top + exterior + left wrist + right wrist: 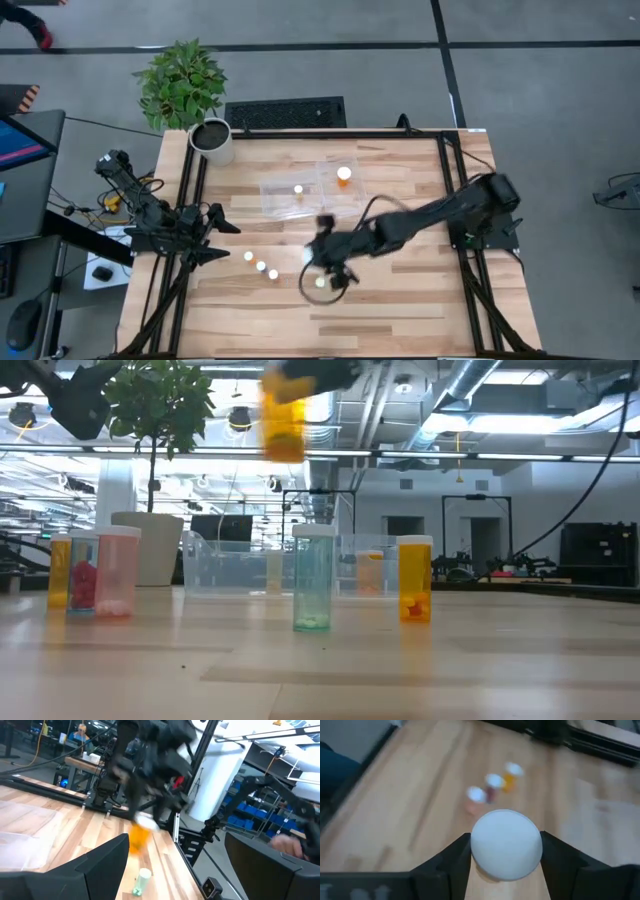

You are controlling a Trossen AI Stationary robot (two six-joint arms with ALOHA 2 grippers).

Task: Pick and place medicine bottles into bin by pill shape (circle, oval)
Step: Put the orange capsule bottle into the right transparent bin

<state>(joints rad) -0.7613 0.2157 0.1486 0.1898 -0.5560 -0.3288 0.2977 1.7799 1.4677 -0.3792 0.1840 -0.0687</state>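
In the low view, a green-tinted bottle (313, 578) with a white cap is standing nearest on the wooden table (320, 660), and an orange bottle (414, 580) is standing just beside it. Off to one side, a cluster of bottles (92, 572) is standing close together: one orange, one holding red pills, one pinkish.

Above the table, the right gripper (506, 851) is pinching an orange medicine bottle (283, 417) by its white cap (506, 844), its two fingers pressing on either side of the cap. The bottle is hanging clear of the table, in the air above the standing ones. From above, this gripper (326, 262) is sitting over the middle of the table, near the front of the bin.

Farther back, the clear two-compartment bin (283, 196) is lying on the table. One bottle (298, 189) is sitting in its left compartment and one orange bottle (344, 175) in its right.

The left gripper (222, 240) is waiting at the table's left edge, its fingers spread wide and holding nothing.

A white plant pot (213, 141) is standing at the far left corner
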